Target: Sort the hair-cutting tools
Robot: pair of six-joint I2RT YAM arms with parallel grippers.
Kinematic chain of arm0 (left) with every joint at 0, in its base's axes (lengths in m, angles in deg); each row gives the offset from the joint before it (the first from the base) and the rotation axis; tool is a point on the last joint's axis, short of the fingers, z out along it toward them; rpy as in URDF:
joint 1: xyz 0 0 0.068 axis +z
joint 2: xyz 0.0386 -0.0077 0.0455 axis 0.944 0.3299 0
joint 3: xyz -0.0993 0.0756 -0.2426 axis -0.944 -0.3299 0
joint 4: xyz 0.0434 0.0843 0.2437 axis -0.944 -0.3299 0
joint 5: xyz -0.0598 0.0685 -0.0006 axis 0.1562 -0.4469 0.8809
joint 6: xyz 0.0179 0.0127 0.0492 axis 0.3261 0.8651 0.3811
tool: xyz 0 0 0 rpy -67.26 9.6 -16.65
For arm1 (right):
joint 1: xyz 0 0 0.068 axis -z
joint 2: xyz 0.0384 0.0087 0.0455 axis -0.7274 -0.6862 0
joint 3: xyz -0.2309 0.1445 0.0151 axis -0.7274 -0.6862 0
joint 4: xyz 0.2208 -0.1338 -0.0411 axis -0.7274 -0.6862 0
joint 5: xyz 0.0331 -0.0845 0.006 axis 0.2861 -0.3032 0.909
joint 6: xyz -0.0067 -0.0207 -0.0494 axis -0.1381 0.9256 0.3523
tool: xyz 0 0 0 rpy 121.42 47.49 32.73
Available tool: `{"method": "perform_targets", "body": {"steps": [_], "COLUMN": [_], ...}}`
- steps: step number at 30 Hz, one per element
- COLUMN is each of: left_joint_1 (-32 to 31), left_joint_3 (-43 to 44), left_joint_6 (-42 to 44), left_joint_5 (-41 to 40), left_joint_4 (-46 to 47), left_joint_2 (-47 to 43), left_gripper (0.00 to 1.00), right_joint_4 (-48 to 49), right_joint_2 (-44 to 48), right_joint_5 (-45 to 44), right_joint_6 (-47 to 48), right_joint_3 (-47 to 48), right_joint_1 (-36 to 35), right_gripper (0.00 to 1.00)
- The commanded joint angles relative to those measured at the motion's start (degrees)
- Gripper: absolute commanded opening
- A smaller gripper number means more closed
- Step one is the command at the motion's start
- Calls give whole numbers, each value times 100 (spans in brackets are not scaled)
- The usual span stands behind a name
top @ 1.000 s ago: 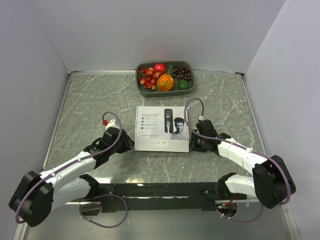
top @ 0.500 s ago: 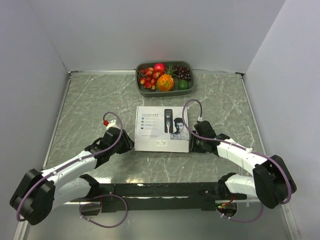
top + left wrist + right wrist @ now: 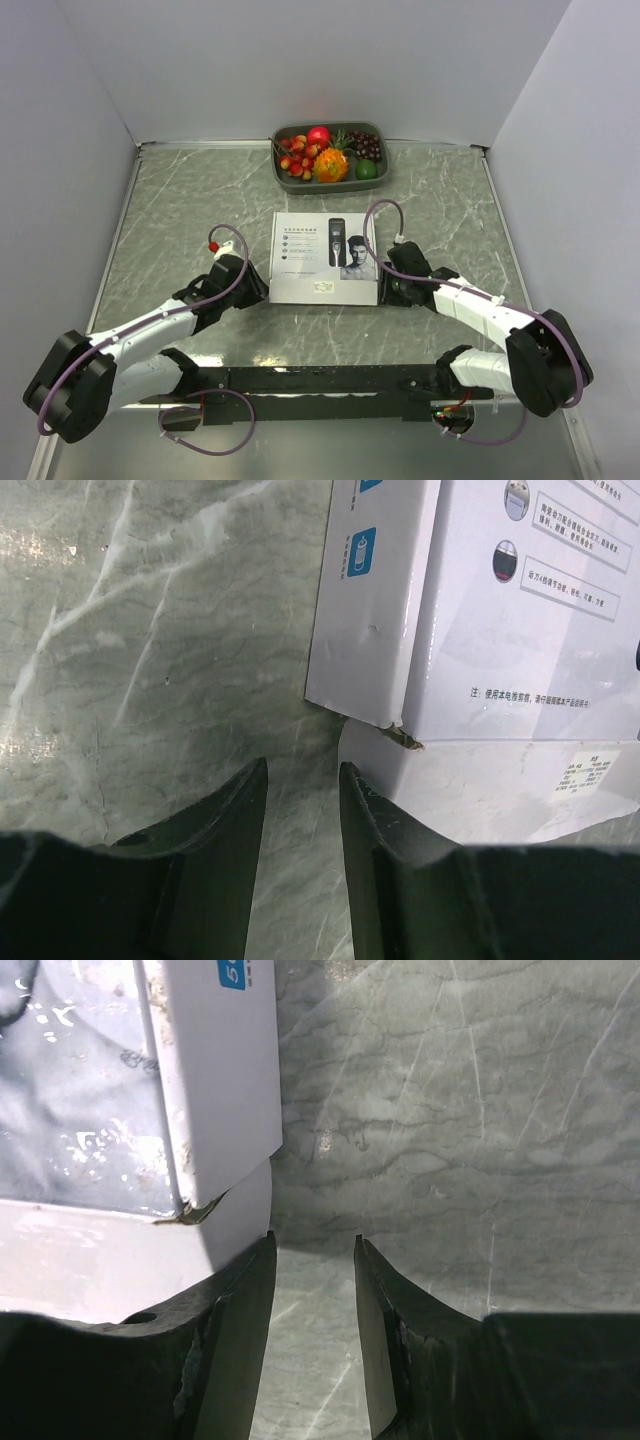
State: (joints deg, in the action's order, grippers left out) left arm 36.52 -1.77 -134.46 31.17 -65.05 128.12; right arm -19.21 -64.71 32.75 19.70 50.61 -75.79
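From above, a white printed cardboard box lies flat on the marble surface, with my left gripper and right gripper at its near corners. No hair-cutting tools show; presumably they are boxed. Left wrist: jaws a narrow slot apart, empty, beside a frayed corner. Right wrist: the same. The card looks light and dentable, so I'd press its side walls.

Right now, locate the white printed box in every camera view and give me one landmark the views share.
Top external: the white printed box lies flat mid-table, in front of the fruit tray.
Left wrist: upper right, one near corner just beyond the left claw.
Right wrist: upper left, one near corner just beyond the right claw.
Shared landmark: the veined marble table.
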Motion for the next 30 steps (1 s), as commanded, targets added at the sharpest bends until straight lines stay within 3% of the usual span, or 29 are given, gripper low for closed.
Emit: {"method": "perform_targets", "body": {"steps": [1,10,21,30], "left_joint_1": [-120,-120,-129,-138], "left_joint_3": [42,86,226,323], "left_joint_6": [6,42,42,94], "left_joint_5": [188,-129,-533,-770], "left_joint_4": [243,23,-162,-512], "left_joint_2": [-54,156,578,184], "left_gripper": [41,41,41,41], "right_joint_4": [313,305,-240,-224], "right_joint_2": [-127,-198,549,1270], "right_joint_5": [125,-253,-1088,-1221], "right_joint_6": [-128,-119,65,618], "right_joint_3": [134,37,151,266], "right_joint_1": [-129,-146,-190,-392], "right_gripper": [46,47,49,50]}}
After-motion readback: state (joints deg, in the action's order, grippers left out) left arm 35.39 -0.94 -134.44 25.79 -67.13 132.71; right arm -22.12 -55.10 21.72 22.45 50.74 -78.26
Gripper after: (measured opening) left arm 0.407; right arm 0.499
